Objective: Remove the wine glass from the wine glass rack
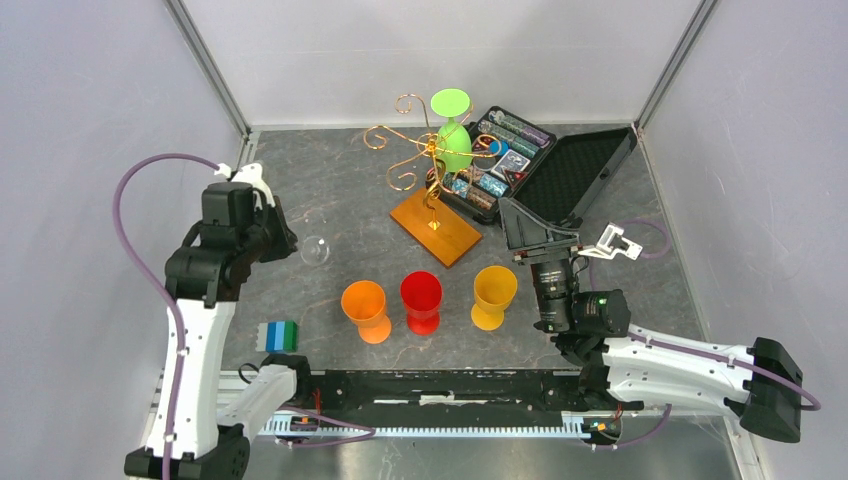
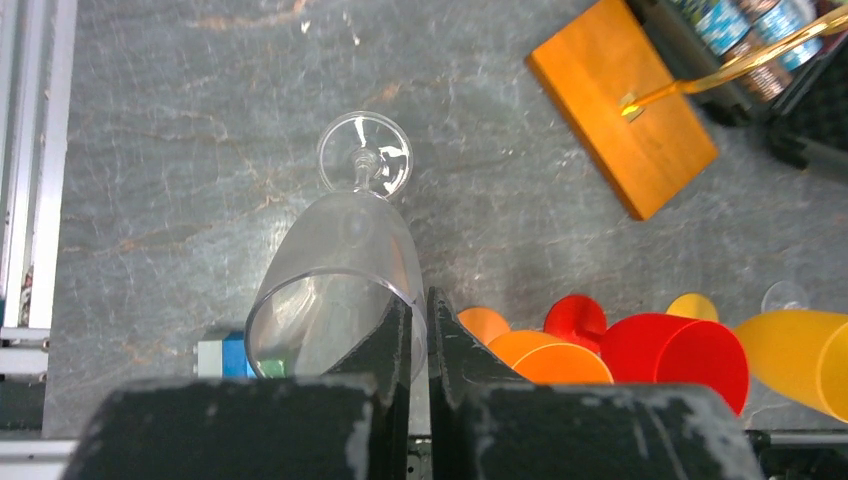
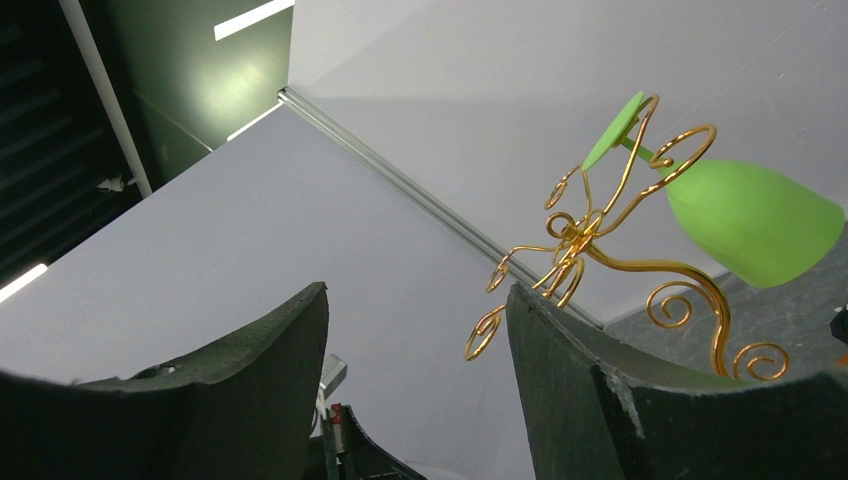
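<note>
The wine glass rack (image 1: 432, 160) is gold wire with spiral arms, on an orange-brown wooden base (image 1: 436, 228) at the back centre. A green wine glass (image 1: 453, 140) hangs upside down from it by its foot. In the right wrist view the green wine glass (image 3: 750, 220) hangs tilted on the rack (image 3: 590, 240), up and to the right of my right gripper (image 3: 415, 290). The right gripper (image 1: 535, 235) stands open and empty, right of the base. My left gripper (image 2: 420, 300) is shut on the rim of a clear wine glass (image 2: 340, 260), whose foot (image 2: 365, 155) is down by the table at the left.
Orange (image 1: 365, 308), red (image 1: 421, 298) and yellow (image 1: 493, 294) goblets stand in a row near the front. An open black case (image 1: 540, 165) with coloured contents lies behind the right gripper. Coloured blocks (image 1: 281, 336) sit at the front left. Grey walls enclose the table.
</note>
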Motion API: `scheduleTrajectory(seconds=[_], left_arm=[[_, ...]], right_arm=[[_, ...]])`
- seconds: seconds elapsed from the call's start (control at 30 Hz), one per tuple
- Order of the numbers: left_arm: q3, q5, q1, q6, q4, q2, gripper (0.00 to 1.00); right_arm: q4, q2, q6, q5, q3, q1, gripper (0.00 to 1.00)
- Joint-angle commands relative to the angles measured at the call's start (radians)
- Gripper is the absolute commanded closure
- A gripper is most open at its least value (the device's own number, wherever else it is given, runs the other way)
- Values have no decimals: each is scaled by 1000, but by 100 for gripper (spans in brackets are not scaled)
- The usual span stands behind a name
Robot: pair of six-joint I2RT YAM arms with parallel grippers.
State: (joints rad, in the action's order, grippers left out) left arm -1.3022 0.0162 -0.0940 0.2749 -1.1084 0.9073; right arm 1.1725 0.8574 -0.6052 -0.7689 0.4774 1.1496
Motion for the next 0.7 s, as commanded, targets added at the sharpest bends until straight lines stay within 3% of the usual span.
scheduleTrajectory(seconds=[0.0, 0.27, 0.47, 0.67], left_arm=[[18, -70, -14, -59, -30, 43, 98], [51, -75, -120, -39, -56, 103, 98], [39, 17, -305, -5, -41, 175, 98], [-2, 66, -388, 0, 1, 270, 98]], right_arm=[[-15, -29, 3, -42, -15, 0, 30], [-21, -50, 2, -76, -39, -1, 31], [-25, -63, 4, -89, -49, -1, 31], [-33, -81, 6, -102, -59, 0, 31]])
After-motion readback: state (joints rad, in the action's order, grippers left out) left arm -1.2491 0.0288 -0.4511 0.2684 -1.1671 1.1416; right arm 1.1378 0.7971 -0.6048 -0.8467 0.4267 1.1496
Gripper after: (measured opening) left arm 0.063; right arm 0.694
